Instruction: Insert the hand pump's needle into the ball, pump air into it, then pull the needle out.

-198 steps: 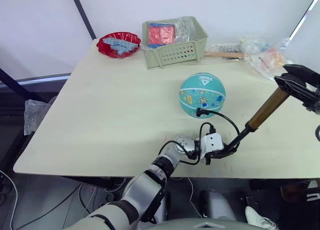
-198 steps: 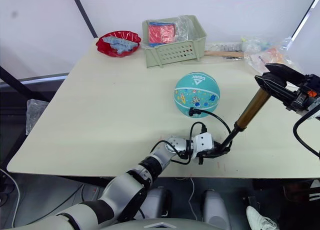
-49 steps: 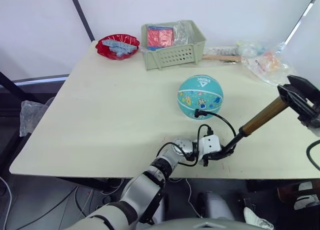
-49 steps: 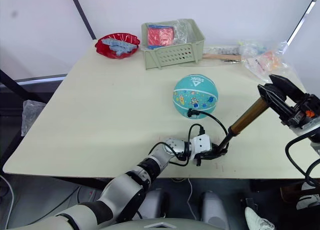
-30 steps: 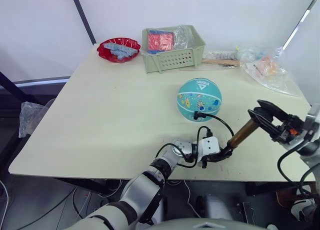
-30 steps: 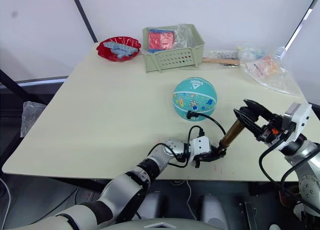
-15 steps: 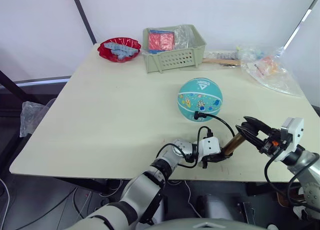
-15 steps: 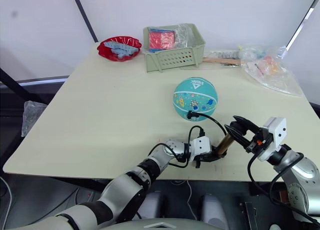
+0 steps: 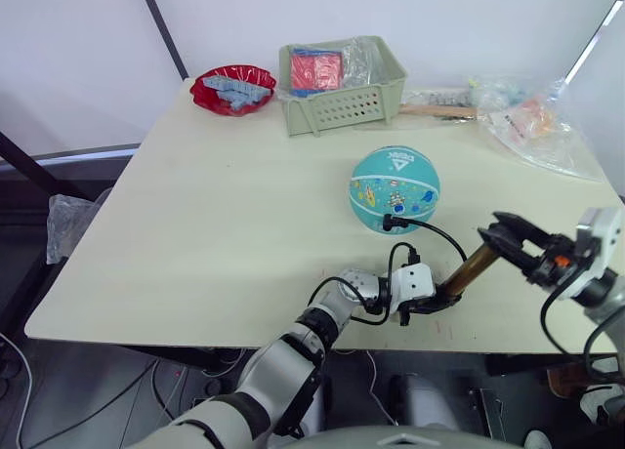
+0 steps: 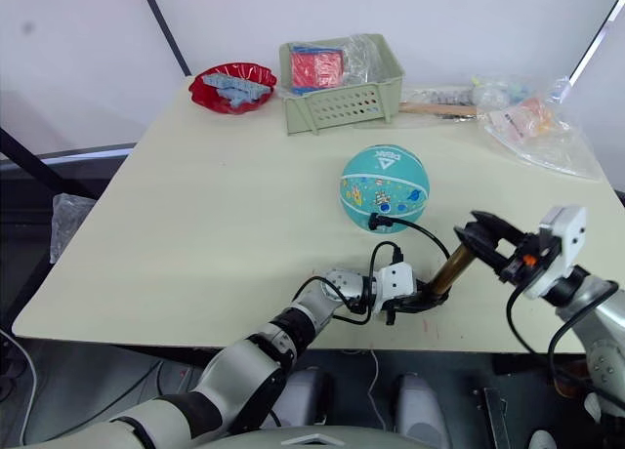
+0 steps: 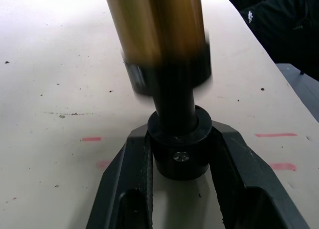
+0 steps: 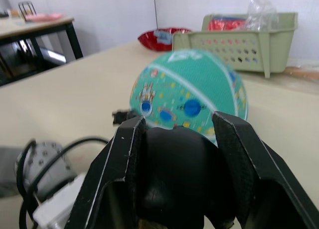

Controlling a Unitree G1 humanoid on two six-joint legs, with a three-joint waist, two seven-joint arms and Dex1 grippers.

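Centre-right: left gripper (image 9: 437, 303) clamps hand pump (image 9: 470, 270) base; right gripper (image 9: 506, 236) grips handle; needle (image 9: 387, 218) in ball (image 9: 395, 187).

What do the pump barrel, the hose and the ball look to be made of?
Pump barrel: likely metal, with a gold-bronze satin sheen; its end caps are matte black, probably plastic. Hose: thin black rubber or soft plastic, since it curves freely. Ball: teal, printed, apparently rubber.

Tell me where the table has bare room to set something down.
The table is bare on its whole left half, from the red bowl down to the near edge. It is crowded at the back with the basket and bags, and around the ball, pump and hose.
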